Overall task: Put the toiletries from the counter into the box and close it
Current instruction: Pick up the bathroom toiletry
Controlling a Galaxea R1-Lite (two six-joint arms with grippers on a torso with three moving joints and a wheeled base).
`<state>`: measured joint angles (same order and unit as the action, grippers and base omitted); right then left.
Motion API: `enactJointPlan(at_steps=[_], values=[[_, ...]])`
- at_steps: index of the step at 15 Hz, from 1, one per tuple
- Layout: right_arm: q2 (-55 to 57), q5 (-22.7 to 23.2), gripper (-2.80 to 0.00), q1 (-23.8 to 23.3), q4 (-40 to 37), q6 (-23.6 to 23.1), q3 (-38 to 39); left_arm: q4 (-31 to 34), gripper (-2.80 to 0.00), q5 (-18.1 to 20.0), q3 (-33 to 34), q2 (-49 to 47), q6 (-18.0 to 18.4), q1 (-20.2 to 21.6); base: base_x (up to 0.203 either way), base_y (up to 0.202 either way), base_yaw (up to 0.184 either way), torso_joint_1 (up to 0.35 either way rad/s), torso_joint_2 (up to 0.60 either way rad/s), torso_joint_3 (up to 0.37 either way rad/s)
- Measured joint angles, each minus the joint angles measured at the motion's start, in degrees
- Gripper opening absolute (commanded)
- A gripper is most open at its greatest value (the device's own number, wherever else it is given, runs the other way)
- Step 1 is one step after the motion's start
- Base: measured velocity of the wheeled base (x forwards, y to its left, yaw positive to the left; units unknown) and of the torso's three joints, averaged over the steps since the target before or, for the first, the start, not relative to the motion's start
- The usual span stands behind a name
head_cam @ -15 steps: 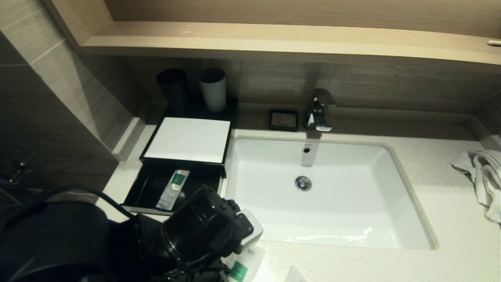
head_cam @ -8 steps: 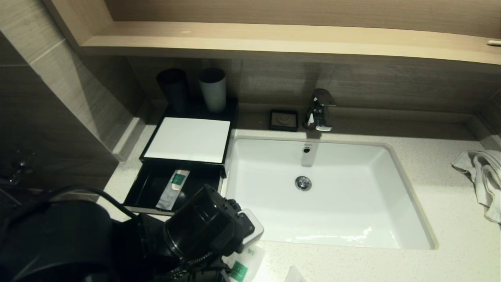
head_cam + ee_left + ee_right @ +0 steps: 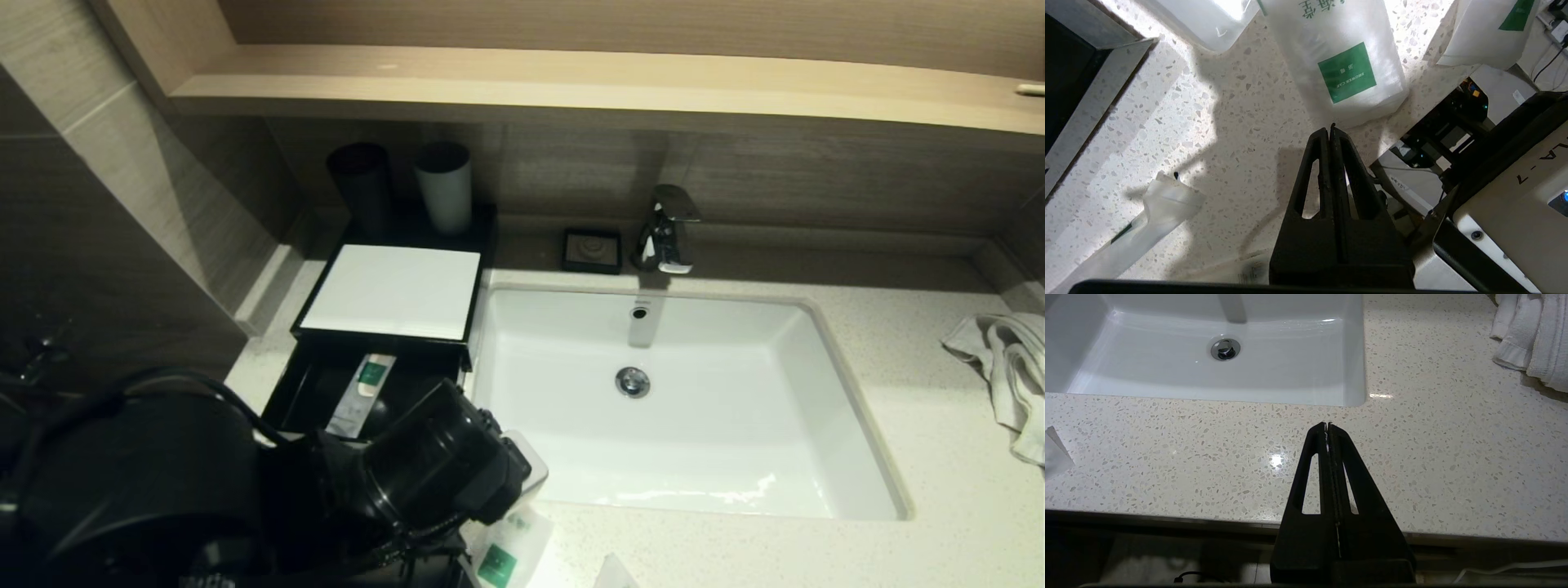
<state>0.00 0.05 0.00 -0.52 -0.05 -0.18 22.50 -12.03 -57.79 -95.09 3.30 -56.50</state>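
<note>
Left gripper (image 3: 1329,130) closed, empty; labelled packet (image 3: 1345,73) just beyond, seemingly untouched.

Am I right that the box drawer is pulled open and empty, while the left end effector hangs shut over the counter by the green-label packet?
Not quite: the drawer of the box is open but not empty. The head view shows a long slim packet lying in it. The rest holds: the left end effector is shut above the counter, close to the green-label packet.

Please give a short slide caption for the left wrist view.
Left pincer, shut and empty, above the counter near a green-labelled packet.
</note>
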Motion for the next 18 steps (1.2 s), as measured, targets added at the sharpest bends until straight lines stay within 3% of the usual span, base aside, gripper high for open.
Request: enactJointPlan(at_steps=[9,12,18], values=[[0.0,0.02,-2.8,-0.02,0.0,-0.02,0.0,0.95,0.0,-2.18,-3.24,-3.34,-2.5,-0.79,0.0,0.0,0.0,0.0,0.0,0.0],[0.0,0.01,-2.8,-0.02,0.0,-0.04,0.0,1.0,0.0,-6.21,-5.17,-5.29,-3.27,-2.7,0.0,0.0,0.0,0.0,0.0,0.0],[0.0,0.02,-2.8,0.0,0.01,-0.03,0.0,5.57,0.0,-6.7,-11.64,-8.55,-3.73,-4.08,0.0,0.0,0.0,0.0,0.0,0.0]])
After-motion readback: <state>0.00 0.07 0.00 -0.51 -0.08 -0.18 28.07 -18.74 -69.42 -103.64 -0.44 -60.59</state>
